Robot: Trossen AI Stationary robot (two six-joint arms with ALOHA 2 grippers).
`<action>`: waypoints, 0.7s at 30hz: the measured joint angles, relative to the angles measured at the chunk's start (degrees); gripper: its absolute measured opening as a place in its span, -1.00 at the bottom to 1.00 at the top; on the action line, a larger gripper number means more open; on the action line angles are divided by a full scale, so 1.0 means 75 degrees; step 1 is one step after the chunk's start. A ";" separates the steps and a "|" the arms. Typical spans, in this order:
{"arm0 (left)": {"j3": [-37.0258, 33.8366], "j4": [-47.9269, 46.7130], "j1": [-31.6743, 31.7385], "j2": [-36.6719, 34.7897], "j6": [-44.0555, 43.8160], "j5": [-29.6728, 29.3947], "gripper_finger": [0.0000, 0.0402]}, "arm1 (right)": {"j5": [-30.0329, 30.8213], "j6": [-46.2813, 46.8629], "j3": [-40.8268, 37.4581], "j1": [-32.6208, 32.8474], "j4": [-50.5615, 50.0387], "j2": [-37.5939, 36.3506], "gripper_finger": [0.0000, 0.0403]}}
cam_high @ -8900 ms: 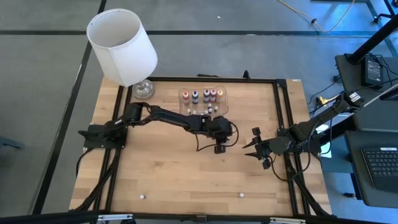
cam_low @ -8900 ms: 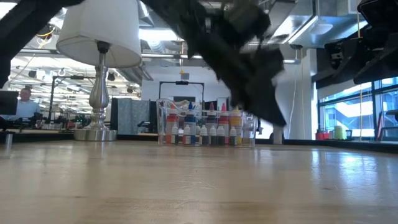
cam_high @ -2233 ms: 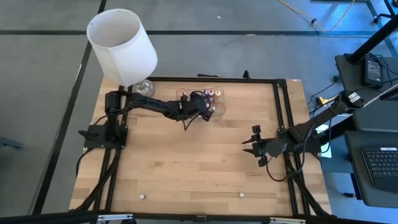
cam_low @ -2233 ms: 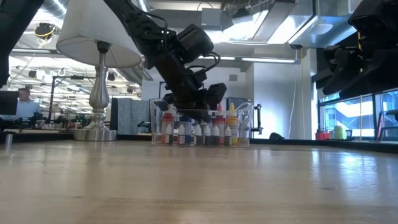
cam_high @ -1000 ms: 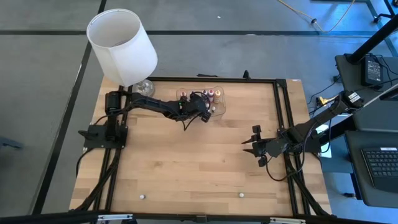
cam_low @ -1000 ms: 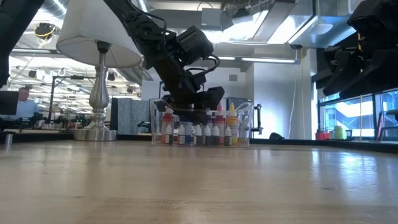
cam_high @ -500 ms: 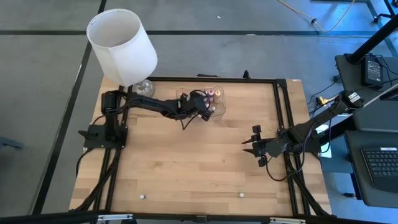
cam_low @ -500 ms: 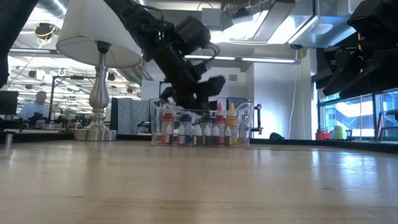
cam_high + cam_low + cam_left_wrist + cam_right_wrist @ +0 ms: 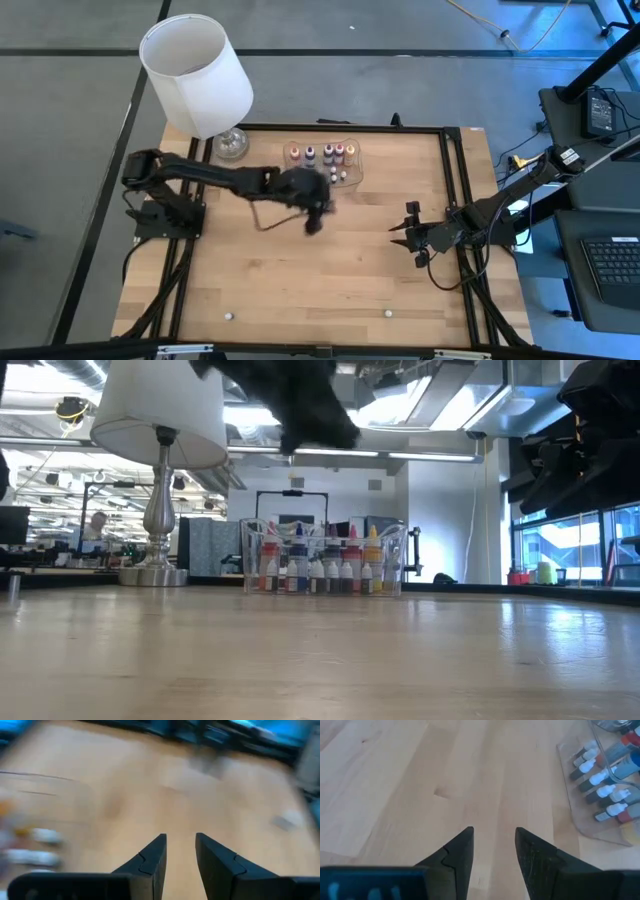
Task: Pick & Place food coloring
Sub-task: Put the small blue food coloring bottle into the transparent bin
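clear plastic tray, seen from above, holds the food coloring upright near the lamp; the left gripper is just on the tray's near side, the nearer arm. level view: bottles stand in rows inside the tray. left wrist view: fingers slightly apart, nothing between. right wrist view: the right gripper waits, parted and empty, well off from the tray.
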 joint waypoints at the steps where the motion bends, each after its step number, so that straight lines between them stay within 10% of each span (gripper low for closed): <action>1: 0.0000 -0.0163 -0.0222 -0.0098 0.0009 0.0248 -0.50 | -0.0031 0.0005 0.0000 -0.0001 0.0006 0.0000 -0.27; 21: -0.0801 -0.1187 -0.3374 -0.0186 -0.1928 -0.2936 -0.50 | -0.1783 -0.0167 0.0128 0.0070 0.1555 0.0000 -0.16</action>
